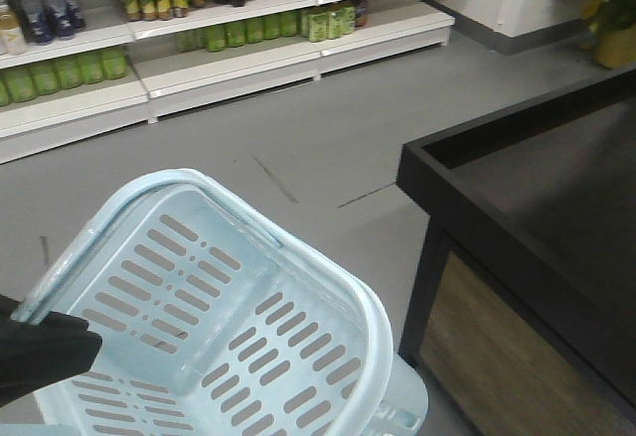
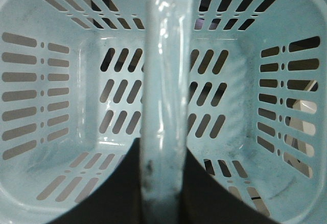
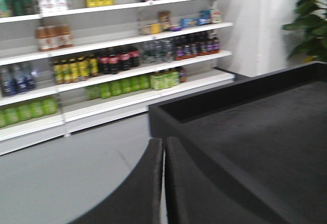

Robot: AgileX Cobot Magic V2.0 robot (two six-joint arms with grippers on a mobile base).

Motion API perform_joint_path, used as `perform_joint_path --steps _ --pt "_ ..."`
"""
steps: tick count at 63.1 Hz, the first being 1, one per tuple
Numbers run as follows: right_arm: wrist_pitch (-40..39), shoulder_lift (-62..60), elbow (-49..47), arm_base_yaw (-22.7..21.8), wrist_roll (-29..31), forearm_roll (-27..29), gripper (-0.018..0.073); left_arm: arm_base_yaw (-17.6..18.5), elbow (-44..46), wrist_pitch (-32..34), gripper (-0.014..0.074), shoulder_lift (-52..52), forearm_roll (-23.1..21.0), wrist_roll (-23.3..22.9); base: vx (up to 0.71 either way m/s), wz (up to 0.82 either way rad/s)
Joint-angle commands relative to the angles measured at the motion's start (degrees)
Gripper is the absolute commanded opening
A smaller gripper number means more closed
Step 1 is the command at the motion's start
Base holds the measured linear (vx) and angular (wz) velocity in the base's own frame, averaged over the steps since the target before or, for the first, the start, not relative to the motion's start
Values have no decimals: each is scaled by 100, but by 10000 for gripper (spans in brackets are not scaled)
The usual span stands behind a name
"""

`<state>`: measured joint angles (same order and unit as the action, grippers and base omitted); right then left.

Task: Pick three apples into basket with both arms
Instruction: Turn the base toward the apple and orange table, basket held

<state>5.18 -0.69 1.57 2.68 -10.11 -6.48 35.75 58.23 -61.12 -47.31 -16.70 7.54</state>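
The pale blue basket hangs tilted in the lower left of the front view, and its slotted bottom holds nothing. My left gripper is shut on the basket's swing handle, which runs up the middle of the left wrist view between the two black fingers. In the front view the black left arm shows at the basket's near rim. My right gripper is shut with nothing in it, held in the air beside the black display table. The apples are out of view.
A black display table with a raised rim and wooden side panel stands at the right, its top bare where visible. White shelves of bottled drinks line the far wall across grey floor. A potted plant stands far right.
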Motion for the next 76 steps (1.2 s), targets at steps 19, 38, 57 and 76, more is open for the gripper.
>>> perform_joint_path --steps 19,38,57,76 --pt "-442 -73 83 -40 3 -58 -4 19 173 462 -6 36 -199 -38 16 -61" --pt "-442 -73 83 -40 3 -58 -4 19 173 462 -6 36 -199 -38 15 -57" --pt "-442 -73 83 -40 3 -58 -4 19 173 462 -6 36 -199 -38 12 -48" --pt "-442 -73 83 -40 3 -58 -4 19 173 462 -6 36 -199 -38 11 -32"
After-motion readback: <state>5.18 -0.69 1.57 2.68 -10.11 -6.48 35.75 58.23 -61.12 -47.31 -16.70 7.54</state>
